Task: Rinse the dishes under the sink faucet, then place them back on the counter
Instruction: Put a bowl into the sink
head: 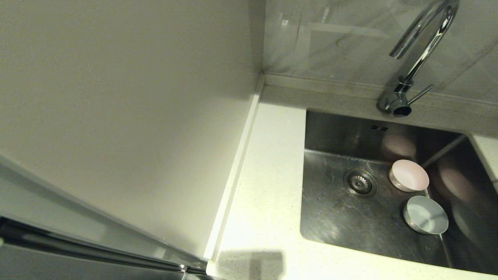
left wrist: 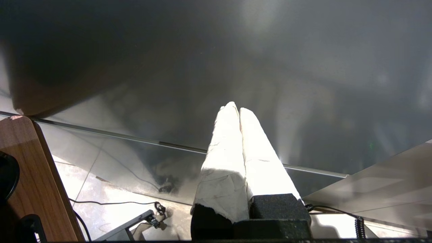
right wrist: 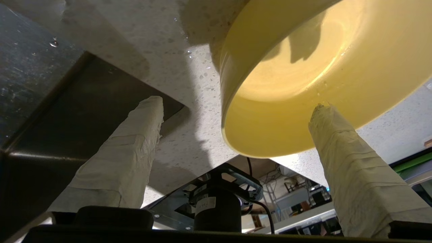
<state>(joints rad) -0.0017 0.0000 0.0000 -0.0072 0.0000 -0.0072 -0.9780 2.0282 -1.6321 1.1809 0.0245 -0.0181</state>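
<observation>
In the head view the pale pink bowl (head: pixel 409 175) and the grey-blue bowl (head: pixel 426 214) stand upright in the steel sink (head: pixel 334 217), right of the drain strainer (head: pixel 360 182). The chrome faucet (head: pixel 422 50) arches over the back ledge. No water runs from it. Neither gripper shows in this view. In the right wrist view the yellow bowl (right wrist: pixel 320 50) sits on the speckled counter (right wrist: pixel 189 101) by a sink corner (right wrist: pixel 67 111). My right gripper (right wrist: pixel 236 105) is open around it, one fingertip (right wrist: pixel 324 114) at its rim, the other well apart. My left gripper (left wrist: pixel 235 107) is shut and empty.
The faucet's thin lever (head: pixel 420 94) points right at its base. A plain off-white side panel (head: pixel 116 97) walls off the counter strip (head: pixel 268 186) on the left. The left wrist faces a grey panel (left wrist: pixel 216 50), with floor and cables below it.
</observation>
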